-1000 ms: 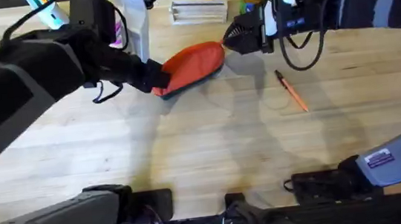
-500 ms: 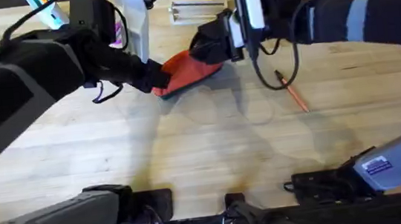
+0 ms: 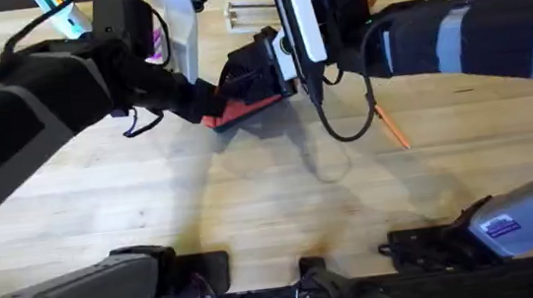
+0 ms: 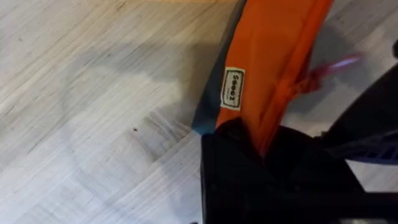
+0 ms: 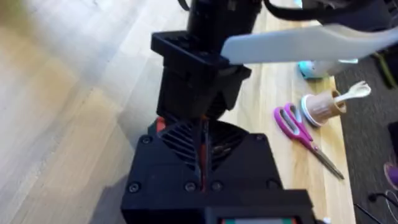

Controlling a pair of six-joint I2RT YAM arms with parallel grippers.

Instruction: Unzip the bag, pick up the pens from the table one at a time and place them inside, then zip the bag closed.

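Observation:
The orange-red bag (image 3: 248,110) lies on the table (image 3: 253,205) at the back middle. My left gripper (image 3: 210,106) is shut on the bag's left end; in the left wrist view its black fingers (image 4: 236,162) pinch the orange fabric (image 4: 273,56) below a small white label. My right gripper (image 3: 247,76) sits over the bag's middle, hiding most of it. In the right wrist view that gripper (image 5: 202,152) is shut, with a thin red strip between the fingers. An orange pen (image 3: 390,125) lies on the wood to the right of the bag.
Pink-handled scissors (image 5: 297,129) and a small brown cup (image 5: 322,109) lie at the back beyond the bag. A clear box (image 3: 250,14) and a white stand (image 3: 174,20) are along the far edge. Bare wood spreads in front of the bag.
My right gripper has travelled left from the bag's right end to over its middle, covering most of it. The left arm and the pen have stayed put.

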